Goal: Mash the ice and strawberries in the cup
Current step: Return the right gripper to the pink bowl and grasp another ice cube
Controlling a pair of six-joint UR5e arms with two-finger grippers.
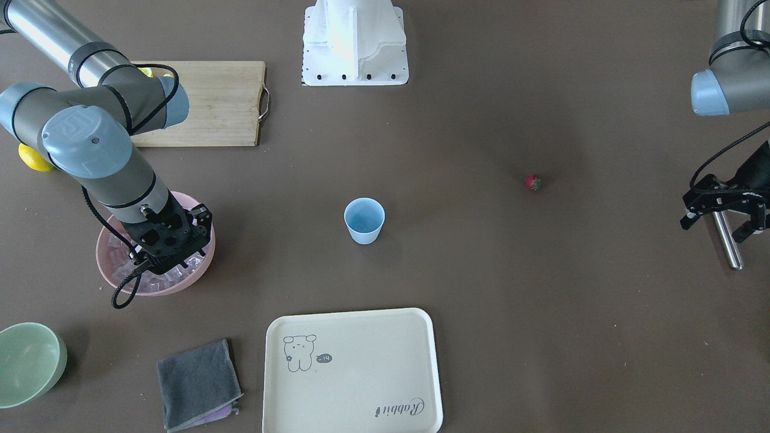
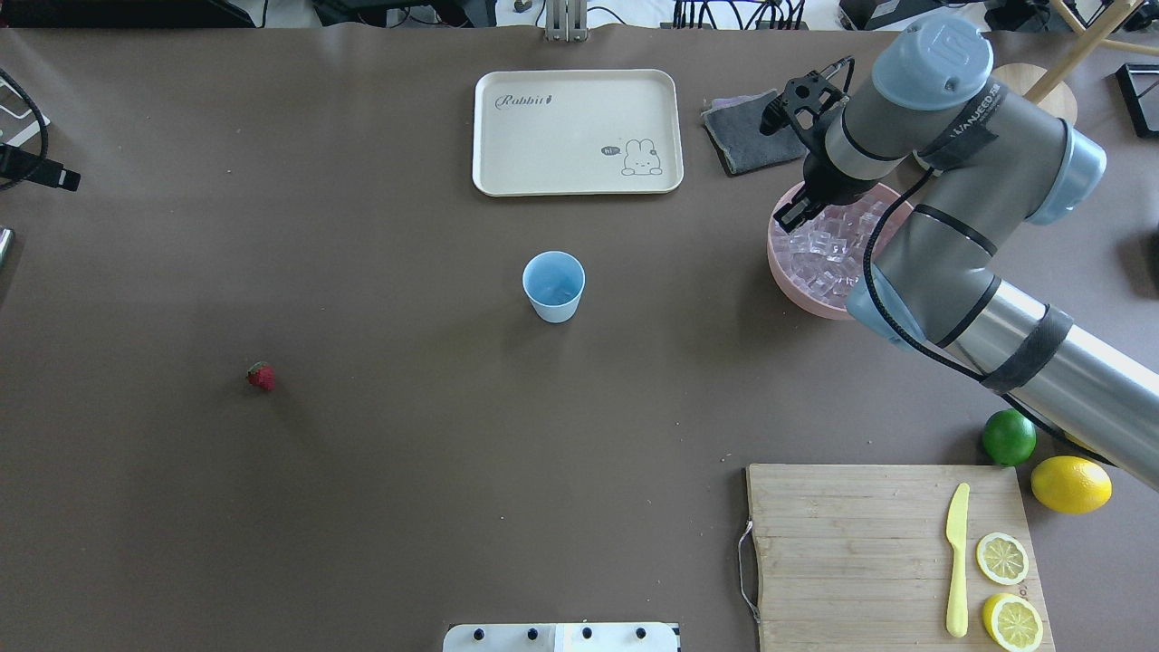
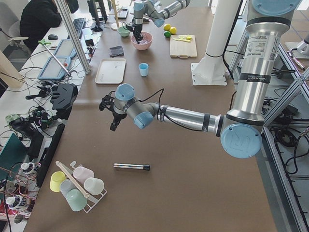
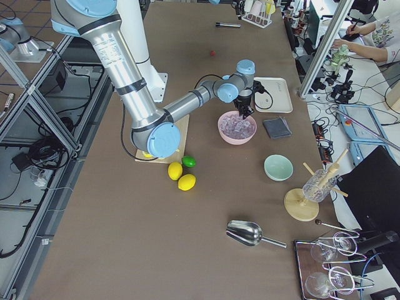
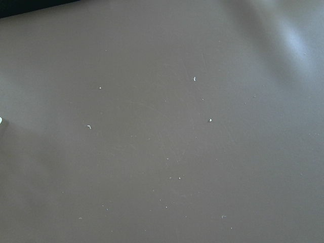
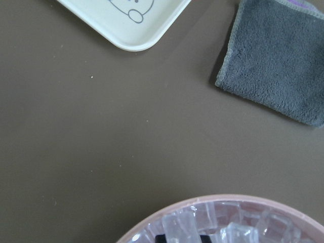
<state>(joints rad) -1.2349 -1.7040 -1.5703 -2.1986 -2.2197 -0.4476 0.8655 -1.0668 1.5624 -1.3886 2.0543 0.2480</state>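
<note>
The light blue cup point(image 2: 553, 286) stands upright mid-table and looks empty; it also shows in the front view point(image 1: 364, 220). The ice point(image 2: 828, 252) fills a pink bowl point(image 2: 786, 267). My right gripper point(image 2: 791, 214) hangs over the bowl with its tips down among the cubes. The right wrist view shows cubes point(image 6: 230, 230) and a dark fingertip edge at the bottom, and I cannot tell how the jaws stand. The strawberry point(image 2: 261, 376) lies alone on the table. My left gripper point(image 1: 723, 221) is open and empty, raised over the table's end.
A metal rod point(image 1: 726, 243) lies on the table below the left gripper. A cream tray point(image 2: 577, 131) and a grey cloth point(image 2: 747, 136) lie beyond the cup. A cutting board point(image 2: 851, 552) holds a knife and lemon halves. A lime point(image 2: 1008, 436), a lemon point(image 2: 1070, 484) and a green bowl point(image 1: 27, 361) are nearby.
</note>
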